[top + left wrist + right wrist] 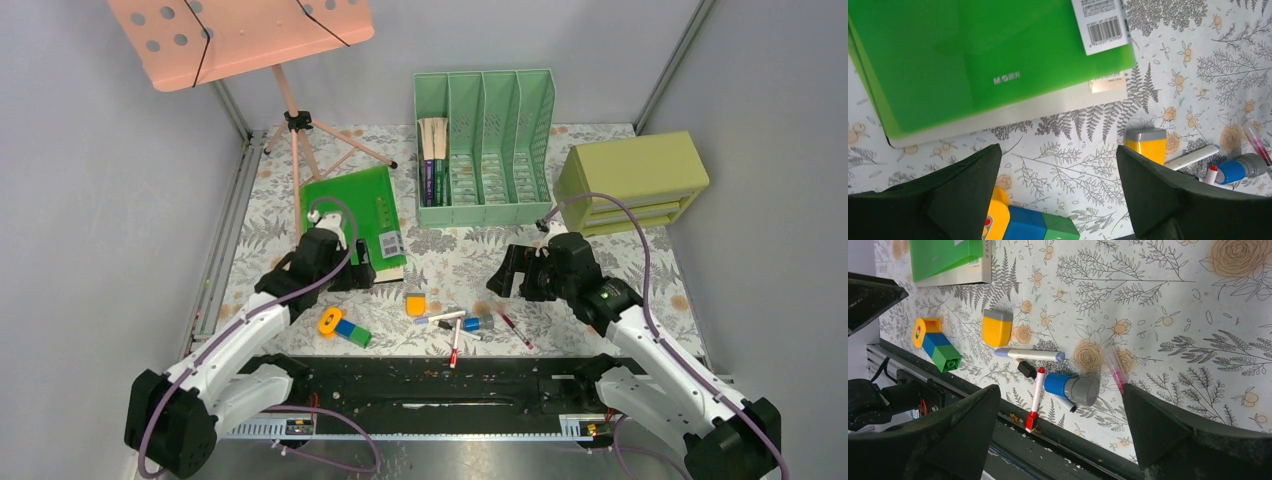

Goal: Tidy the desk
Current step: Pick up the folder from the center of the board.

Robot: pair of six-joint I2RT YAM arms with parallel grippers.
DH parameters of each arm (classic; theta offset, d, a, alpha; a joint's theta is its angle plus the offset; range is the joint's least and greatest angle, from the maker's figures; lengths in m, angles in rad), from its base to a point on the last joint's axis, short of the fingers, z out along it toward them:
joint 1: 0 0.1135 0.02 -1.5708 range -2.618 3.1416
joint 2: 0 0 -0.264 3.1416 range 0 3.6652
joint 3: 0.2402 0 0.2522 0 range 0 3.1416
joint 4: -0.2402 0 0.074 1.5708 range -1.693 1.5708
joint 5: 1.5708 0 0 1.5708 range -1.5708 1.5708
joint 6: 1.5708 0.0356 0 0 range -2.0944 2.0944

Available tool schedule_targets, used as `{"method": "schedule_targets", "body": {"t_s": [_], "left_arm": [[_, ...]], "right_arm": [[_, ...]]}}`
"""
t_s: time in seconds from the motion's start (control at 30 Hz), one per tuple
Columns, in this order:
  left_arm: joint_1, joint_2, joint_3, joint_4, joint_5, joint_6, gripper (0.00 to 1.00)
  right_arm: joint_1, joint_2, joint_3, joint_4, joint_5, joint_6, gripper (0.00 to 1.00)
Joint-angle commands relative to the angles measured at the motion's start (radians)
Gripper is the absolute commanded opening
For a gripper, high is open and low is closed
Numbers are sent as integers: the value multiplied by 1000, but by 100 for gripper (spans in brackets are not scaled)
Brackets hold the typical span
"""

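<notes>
— While your left gripper [1057, 155] hangs with its jaws wide and nothing between them, which way does the green folder [973, 60] lie?
— Just ahead of it on the desk [460, 255], near edge running almost along the jaw line, slightly tilted; your left arm is much the nearer. Your right gripper [1060, 390], equally wide and empty, is over the pens [1030, 355]
— Any writing?
— White "M&G" on the cover; the digits on the barcode sticker [1100, 25] are too small to read

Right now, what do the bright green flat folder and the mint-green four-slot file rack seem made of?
The bright green flat folder: likely glossy plastic cover over paper, soft sheen, white page edge showing. The mint-green four-slot file rack: probably matte moulded plastic, slotted walls.
</notes>
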Motion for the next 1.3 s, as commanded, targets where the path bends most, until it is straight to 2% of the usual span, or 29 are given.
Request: {"method": "schedule_targets", "body": {"t_s": [0.0,0.17,0.53,0.77,0.97,1.27], "left_arm": [[9,-90,-48,-37,21,-75,87],[20,-121,-77,-65,4,-120,89],[82,-75,-11,-70,32,-99,91],[173,-56,12,-58,76,-91,90],[259,-46,16,-54,86,-89,86],[431,-35,26,-73,136,-34,81]], "right_arm": [[-2,20,-10,57,-31,13,100],[-2,44,-17,76,-35,19,100],[-2,110,-1,57,-40,-2,100],[-2,257,49,80,-169,39,99],[-1,390,81,188,-285,80,99],[22,519,146,316,-346,85,100]]}}
